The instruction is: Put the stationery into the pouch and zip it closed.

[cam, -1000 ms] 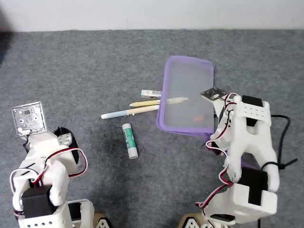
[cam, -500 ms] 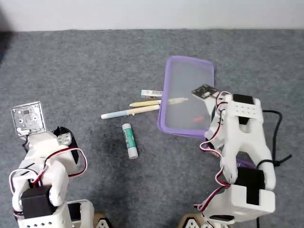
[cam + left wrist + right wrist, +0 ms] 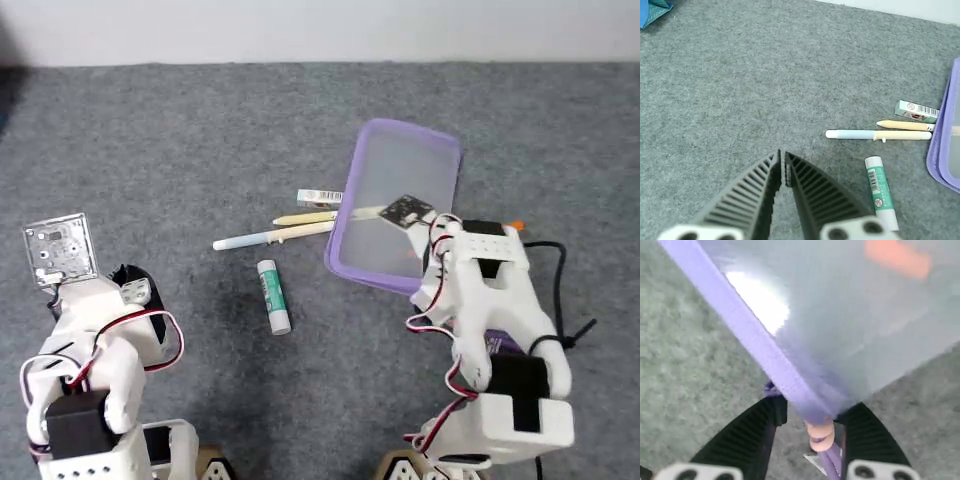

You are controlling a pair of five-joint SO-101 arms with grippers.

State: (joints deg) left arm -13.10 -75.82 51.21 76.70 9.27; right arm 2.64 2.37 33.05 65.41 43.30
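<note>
The right gripper (image 3: 812,412) is about to clamp the purple pouch (image 3: 405,200) at its five-o'clock corner, seemingly by the zip pull, so the step in hand looks like steadying it for loading. The left gripper (image 3: 784,159) hangs closed and empty over the carpet (image 3: 715,75). Next it must open and fetch the glue stick (image 3: 273,296), blue pen (image 3: 255,240), yellow pen (image 3: 305,217) and small box (image 3: 318,197), all at the pouch's nine o'clock. The pens lie close together, which may hamper a clean grab.

White plastic arms (image 3: 495,290), black motors (image 3: 75,425), red-and-white wires (image 3: 172,340), black ribbed claw (image 3: 782,155), perhaps rubber-faced.
</note>
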